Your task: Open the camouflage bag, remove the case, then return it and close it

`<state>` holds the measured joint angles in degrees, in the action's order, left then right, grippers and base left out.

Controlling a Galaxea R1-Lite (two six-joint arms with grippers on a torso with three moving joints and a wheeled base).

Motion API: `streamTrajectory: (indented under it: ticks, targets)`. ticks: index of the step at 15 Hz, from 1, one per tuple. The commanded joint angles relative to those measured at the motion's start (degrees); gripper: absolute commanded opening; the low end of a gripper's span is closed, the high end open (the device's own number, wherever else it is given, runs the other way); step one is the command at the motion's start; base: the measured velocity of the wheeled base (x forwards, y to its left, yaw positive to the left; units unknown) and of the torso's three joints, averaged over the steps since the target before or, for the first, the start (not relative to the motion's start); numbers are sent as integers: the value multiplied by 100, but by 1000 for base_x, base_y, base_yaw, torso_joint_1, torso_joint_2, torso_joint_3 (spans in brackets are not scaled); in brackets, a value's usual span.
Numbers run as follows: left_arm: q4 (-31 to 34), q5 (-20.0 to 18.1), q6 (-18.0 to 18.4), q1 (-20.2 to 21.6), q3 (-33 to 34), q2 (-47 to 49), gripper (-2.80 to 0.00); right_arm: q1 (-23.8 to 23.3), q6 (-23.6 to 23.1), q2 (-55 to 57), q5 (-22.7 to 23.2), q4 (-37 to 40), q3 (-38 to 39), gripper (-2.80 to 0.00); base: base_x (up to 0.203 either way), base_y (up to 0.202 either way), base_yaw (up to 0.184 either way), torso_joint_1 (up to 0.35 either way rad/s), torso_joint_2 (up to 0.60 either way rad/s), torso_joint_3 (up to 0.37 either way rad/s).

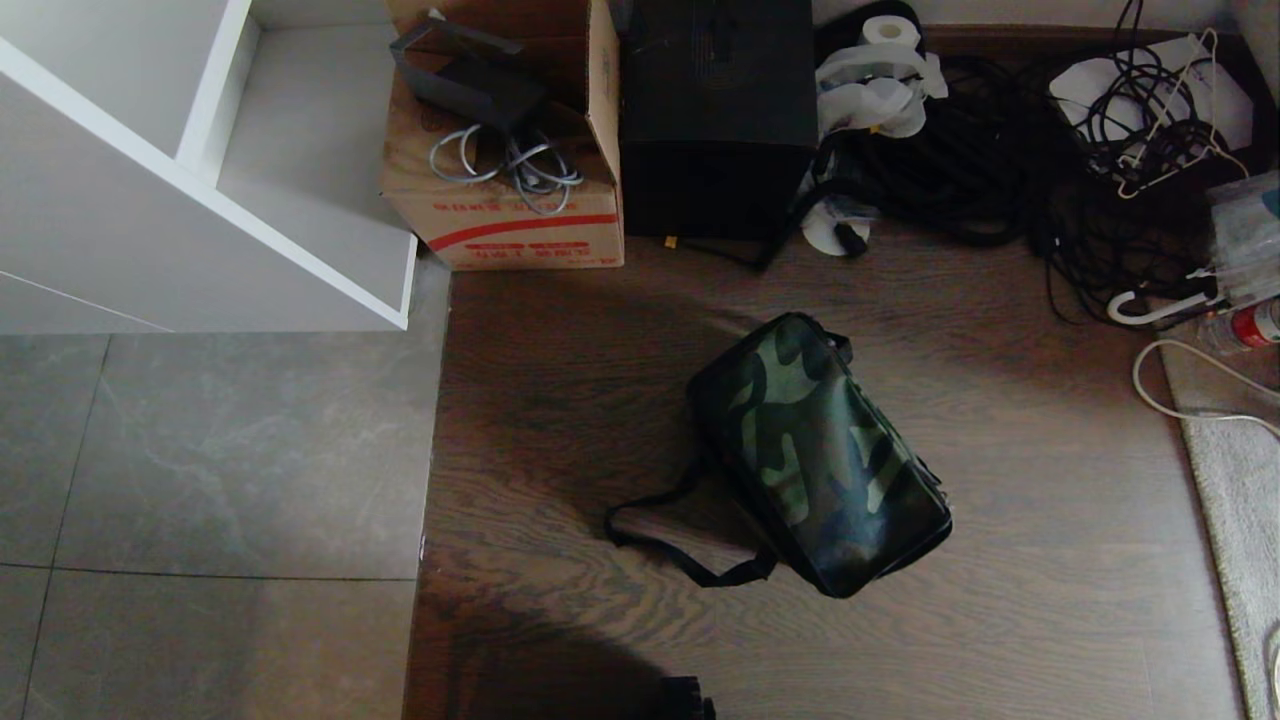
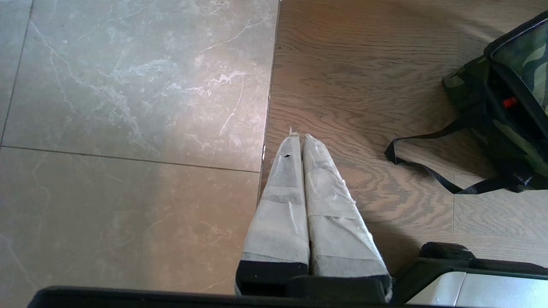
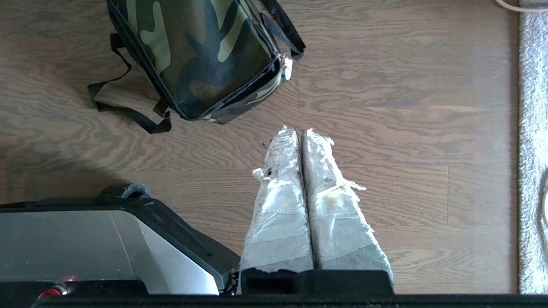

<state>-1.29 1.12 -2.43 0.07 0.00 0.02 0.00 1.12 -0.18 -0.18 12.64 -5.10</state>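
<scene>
The camouflage bag (image 1: 815, 450) lies closed on the wooden floor, its black shoulder strap (image 1: 665, 535) looped out to the left. It also shows in the right wrist view as the bag (image 3: 201, 55) with a white zipper pull (image 3: 286, 68) at one corner, and at the edge of the left wrist view as the bag (image 2: 513, 94). The case is hidden. My left gripper (image 2: 299, 137) is shut with nothing in it, above the seam between tile and wood. My right gripper (image 3: 298, 130) is shut and empty, a short way from the bag's near corner.
A brown cardboard box (image 1: 520, 215) with cables, a tall black box (image 1: 715, 110) and a heap of black cables (image 1: 1050, 170) line the far wall. A white shelf unit (image 1: 200, 170) stands at the left, a grey rug (image 1: 1240, 500) at the right. My base (image 3: 107, 244) is near.
</scene>
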Motion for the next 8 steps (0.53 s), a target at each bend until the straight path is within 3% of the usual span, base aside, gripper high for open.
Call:
streamTrajectory:
  ticks: [1,8]
  targets:
    - [-3,3,-4,1,62,-2,-280,0,2,18,1,10,0,-280,0,0,0,0,0,0]
    - [-3,3,-30,1,62,-2,-280,0,2,18,1,10,0,-280,0,0,0,2,0,5]
